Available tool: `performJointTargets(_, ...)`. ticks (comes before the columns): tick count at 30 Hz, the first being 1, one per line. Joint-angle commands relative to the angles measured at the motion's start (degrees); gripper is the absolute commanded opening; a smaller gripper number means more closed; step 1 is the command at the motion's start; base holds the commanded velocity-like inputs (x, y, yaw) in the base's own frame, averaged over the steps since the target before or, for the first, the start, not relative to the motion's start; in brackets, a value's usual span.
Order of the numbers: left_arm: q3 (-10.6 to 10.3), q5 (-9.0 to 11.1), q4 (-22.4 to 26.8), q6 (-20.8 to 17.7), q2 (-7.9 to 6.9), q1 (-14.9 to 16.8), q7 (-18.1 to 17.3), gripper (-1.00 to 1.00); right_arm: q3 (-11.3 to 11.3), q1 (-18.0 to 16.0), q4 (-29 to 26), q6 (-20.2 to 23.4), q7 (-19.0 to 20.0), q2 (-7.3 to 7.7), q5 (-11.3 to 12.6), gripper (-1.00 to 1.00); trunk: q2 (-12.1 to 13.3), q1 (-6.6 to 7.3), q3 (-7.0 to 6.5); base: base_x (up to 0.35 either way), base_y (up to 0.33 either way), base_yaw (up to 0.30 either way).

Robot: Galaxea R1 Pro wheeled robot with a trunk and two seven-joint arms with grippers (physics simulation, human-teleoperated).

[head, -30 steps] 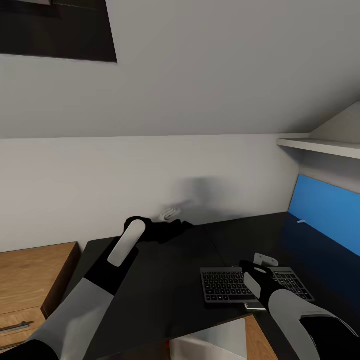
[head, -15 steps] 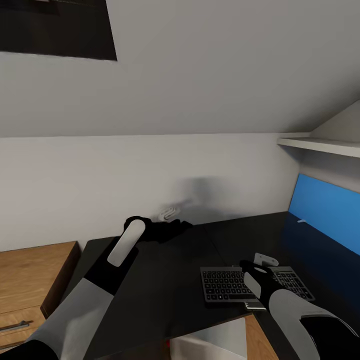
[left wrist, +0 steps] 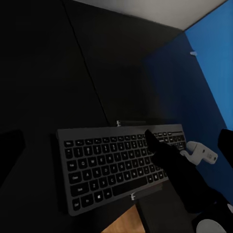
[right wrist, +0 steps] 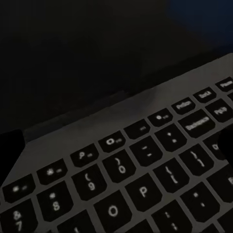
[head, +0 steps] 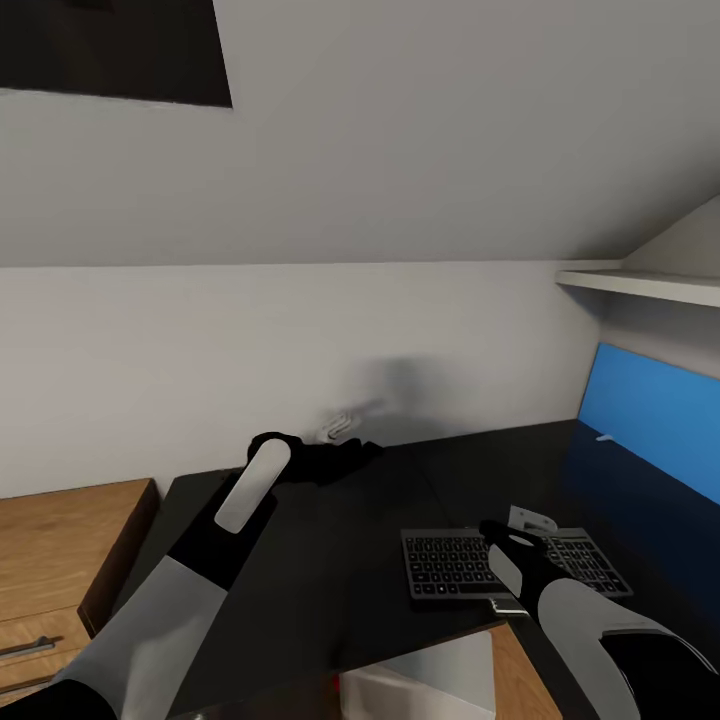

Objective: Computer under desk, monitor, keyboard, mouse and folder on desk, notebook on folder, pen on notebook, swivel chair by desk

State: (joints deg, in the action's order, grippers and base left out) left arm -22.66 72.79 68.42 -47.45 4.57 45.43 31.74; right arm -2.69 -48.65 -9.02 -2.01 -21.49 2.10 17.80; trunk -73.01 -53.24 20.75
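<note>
The keyboard (head: 445, 565) lies flat on the black desk (head: 330, 560), close to its front edge. Its dark keys in a silver frame also show in the left wrist view (left wrist: 107, 165) and very close up in the right wrist view (right wrist: 126, 174). My right gripper (head: 505, 540) rests over the keyboard's right half, with one black finger (left wrist: 167, 158) lying on the keys; I cannot see how its jaws stand. My left gripper (head: 335, 452) hovers over the desk's back left part, open and empty. The computer (head: 430, 685), a white box, sits below the desk's front edge.
The desk's blue back panel (head: 650, 410) rises at the right under a white wall shelf (head: 640, 285). A light wooden drawer chest (head: 60, 550) stands left of the desk. A grey wall and a sloped ceiling with a dark skylight (head: 110, 50) close the back.
The whole head picture has shifted up a little, so the camera moved. The keyboard holds the same place, but the arms have moved slightly relative to the desk.
</note>
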Motion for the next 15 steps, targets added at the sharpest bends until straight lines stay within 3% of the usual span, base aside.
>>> performJointTargets(1, 0.0, 0.6, 0.0, 0.0, 0.00, 0.0, 0.6, 1.00, -0.3, 0.0, 0.0, -0.2, -0.1, 0.01, 0.6, 1.00, 0.0, 0.00, 0.07, 0.000, 0.000, 0.000)
performJointTargets(5, 0.0, 0.6, 0.0, 0.0, 0.00, 0.0, 0.6, 1.00, -0.3, 0.0, 0.1, -0.3, -0.1, 0.02, 0.6, 1.00, 0.0, 0.00, 0.07, 0.000, 0.000, 0.000)
performJointTargets(15, 0.0, 0.6, 0.1, 0.1, 0.00, 0.0, 0.7, 1.00, -0.2, 0.0, 0.2, -0.3, 0.0, 0.08, 0.8, 1.00, -4.1, -2.20, 1.87, 0.000, 0.000, 0.000)
